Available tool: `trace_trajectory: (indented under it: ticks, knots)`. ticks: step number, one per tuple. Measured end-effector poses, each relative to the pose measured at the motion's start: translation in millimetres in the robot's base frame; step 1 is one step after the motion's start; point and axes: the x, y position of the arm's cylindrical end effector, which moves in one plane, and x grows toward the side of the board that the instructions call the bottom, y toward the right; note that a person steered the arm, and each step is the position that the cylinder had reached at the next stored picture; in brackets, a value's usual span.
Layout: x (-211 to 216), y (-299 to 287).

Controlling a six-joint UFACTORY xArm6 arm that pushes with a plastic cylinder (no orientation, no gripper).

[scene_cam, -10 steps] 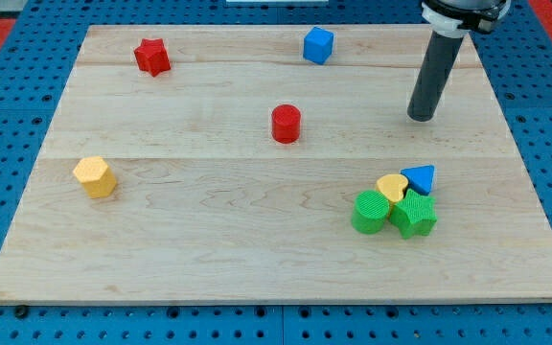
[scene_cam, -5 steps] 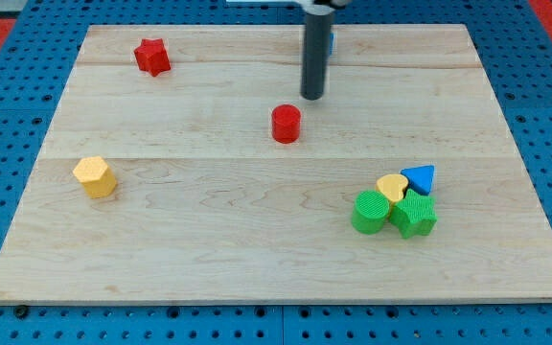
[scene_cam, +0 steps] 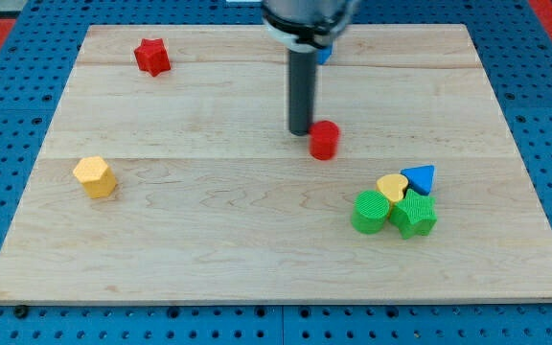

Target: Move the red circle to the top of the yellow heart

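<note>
The red circle (scene_cam: 325,140) lies near the board's middle, a little right of centre. My tip (scene_cam: 301,131) stands just to its upper left, touching or nearly touching it. The yellow heart (scene_cam: 391,187) lies at the lower right, wedged between the blue triangle (scene_cam: 420,178) on its right, the green circle (scene_cam: 371,212) below left and the green star (scene_cam: 414,216) below right. The red circle is up and to the left of the heart, well apart from it.
A red star (scene_cam: 150,57) lies at the top left. A yellow hexagon (scene_cam: 95,177) lies at the left. A blue block (scene_cam: 326,53) at the top is mostly hidden behind the rod. The wooden board (scene_cam: 257,249) lies on a blue pegboard.
My tip swept from the right to the top centre, then down to the red circle. The red circle has slid right and down, toward the yellow heart.
</note>
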Motion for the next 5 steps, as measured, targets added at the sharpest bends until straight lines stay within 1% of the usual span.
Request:
trace_trajectory:
  ticks: [1, 3, 4, 5]
  knots:
    - [24.2, 43.5]
    - [33.3, 61.6]
    - [11.9, 66.9]
    - [-5.2, 104.5]
